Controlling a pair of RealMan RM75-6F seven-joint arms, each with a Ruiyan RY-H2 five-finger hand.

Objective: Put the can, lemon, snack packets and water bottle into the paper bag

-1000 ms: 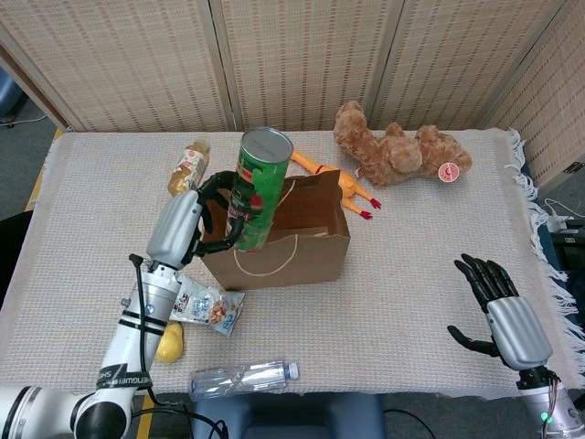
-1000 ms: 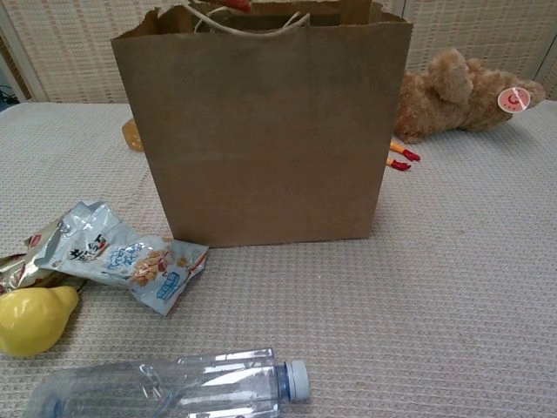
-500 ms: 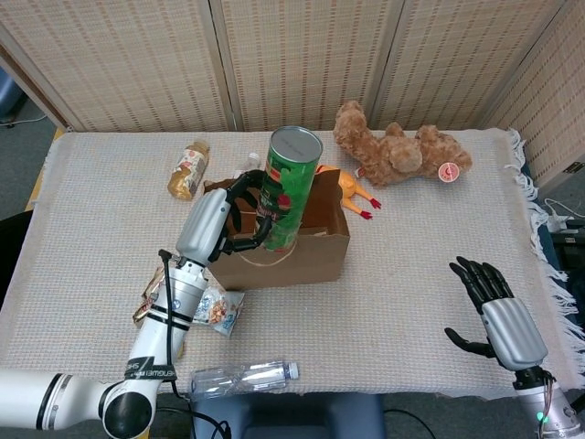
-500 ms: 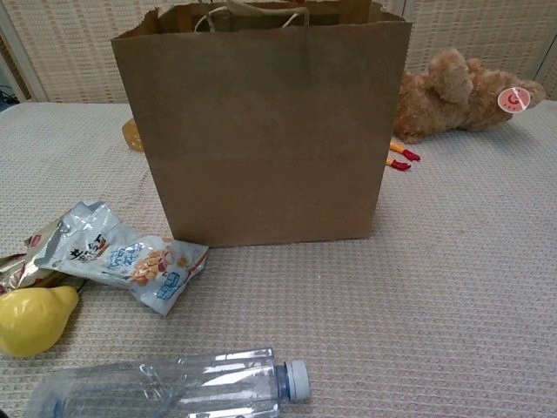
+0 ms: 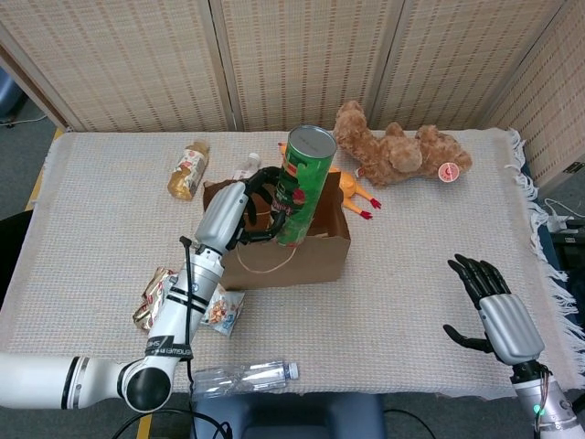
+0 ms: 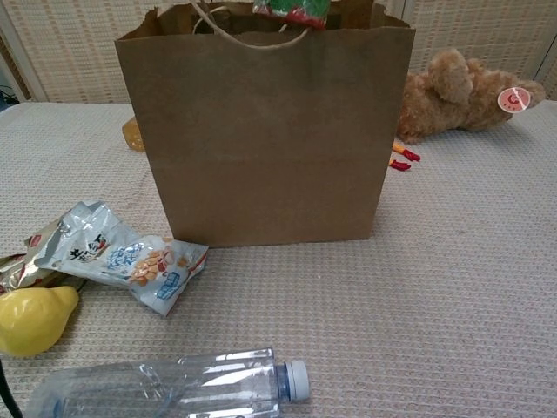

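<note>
My left hand (image 5: pixel 245 206) grips a tall green can (image 5: pixel 303 181) and holds it upright, its lower end just above the mouth of the brown paper bag (image 5: pixel 302 258). In the chest view the can's bottom (image 6: pixel 291 10) shows just above the bag's rim (image 6: pixel 261 139). Snack packets (image 5: pixel 219 309) (image 6: pixel 117 255), a yellow lemon (image 6: pixel 33 319) and a clear water bottle (image 5: pixel 245 376) (image 6: pixel 170 387) lie on the cloth in front of the bag. My right hand (image 5: pixel 498 311) hovers open at the near right, holding nothing.
A brown teddy bear (image 5: pixel 398 149) and a rubber chicken (image 5: pixel 352 190) lie behind the bag. A small drink bottle (image 5: pixel 187 170) lies at the back left. The table's right edge has a fringe (image 5: pixel 548 238).
My left hand carried the can rightward and down, from the bag's left front corner to over its opening, where the can's base is still above the rim. The right hand barely shifted.
</note>
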